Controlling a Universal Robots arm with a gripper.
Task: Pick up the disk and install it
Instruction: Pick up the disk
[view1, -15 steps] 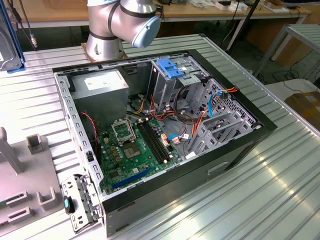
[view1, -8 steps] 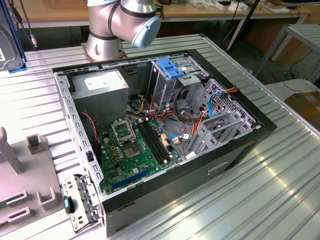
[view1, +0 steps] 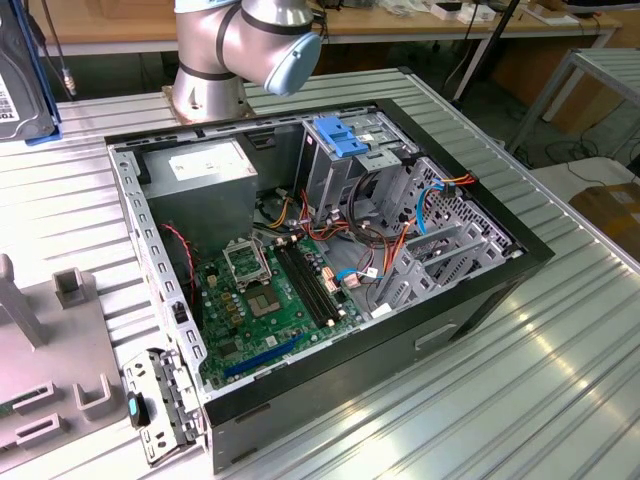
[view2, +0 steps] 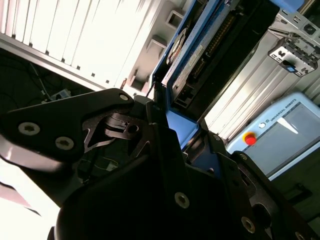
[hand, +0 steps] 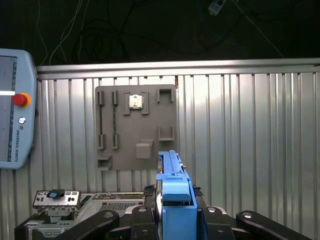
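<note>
Disk (hand: 175, 200) (edge-on, blue-rimmed) tight between the two black jaws.

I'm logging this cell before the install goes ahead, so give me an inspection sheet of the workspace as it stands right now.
Surface: ribbed metal table, carrying the open computer case.
Job's things: disk, blue-framed, in the gripper and not in the case; a blue bracket sits at the drive bay.
Clutter: grey fixture plate on the table.
Grippers: gripper, jaws shut on the disk.
Cables: red, orange and blue cables inside the case.
Surroundings: teach pendant lying on the table; wooden bench behind.
</note>
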